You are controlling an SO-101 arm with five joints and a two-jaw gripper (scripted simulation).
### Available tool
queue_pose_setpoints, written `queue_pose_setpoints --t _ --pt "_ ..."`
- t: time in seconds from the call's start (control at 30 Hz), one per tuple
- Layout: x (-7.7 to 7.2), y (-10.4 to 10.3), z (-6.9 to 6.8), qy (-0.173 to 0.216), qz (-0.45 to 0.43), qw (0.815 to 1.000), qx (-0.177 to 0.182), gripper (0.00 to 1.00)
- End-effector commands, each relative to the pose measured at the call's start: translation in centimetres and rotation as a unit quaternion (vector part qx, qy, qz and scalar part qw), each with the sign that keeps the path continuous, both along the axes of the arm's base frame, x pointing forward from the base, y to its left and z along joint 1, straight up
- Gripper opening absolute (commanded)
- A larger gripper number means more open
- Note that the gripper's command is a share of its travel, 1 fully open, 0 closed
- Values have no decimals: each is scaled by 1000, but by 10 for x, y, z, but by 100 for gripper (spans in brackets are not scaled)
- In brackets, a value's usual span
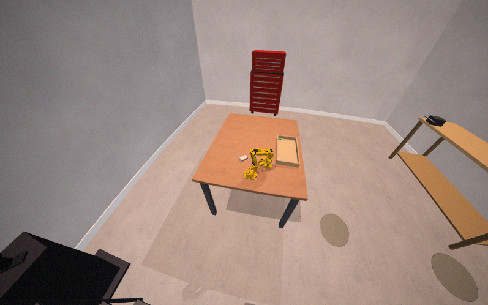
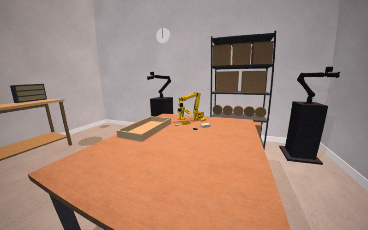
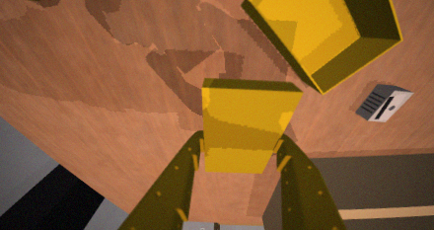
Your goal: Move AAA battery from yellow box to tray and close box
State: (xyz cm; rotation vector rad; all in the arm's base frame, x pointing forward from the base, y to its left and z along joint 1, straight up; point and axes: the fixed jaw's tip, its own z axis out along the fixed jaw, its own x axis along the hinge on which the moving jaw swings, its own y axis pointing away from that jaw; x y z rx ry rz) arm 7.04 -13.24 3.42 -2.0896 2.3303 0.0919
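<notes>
My gripper (image 3: 239,150) is shut on the yellow lid (image 3: 247,125) and holds it a little above the table; it also shows in the exterior view (image 2: 181,114). The open yellow box base (image 3: 323,30) lies on the table just beyond and to the right, open side up and apparently empty. It also shows in the exterior view (image 2: 185,122). The tray (image 1: 287,150) stands beside the arm and also shows in the exterior view (image 2: 143,128). A small green thing (image 1: 280,139) lies in the tray's far corner, too small to name.
A small grey slotted piece (image 3: 384,103) lies on the table right of the base. A white box (image 2: 205,124) and a small black piece (image 2: 194,129) lie near the arm. The table edge is close below my fingers in the wrist view.
</notes>
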Motion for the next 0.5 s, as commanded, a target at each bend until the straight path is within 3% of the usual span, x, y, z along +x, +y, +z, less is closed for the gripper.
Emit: queue_pose_setpoints --t 0.0,0.47 --pt "3 -8 18 -16 1 1000 -25 23" --pt "2 -6 32 -16 1 1000 -25 23"
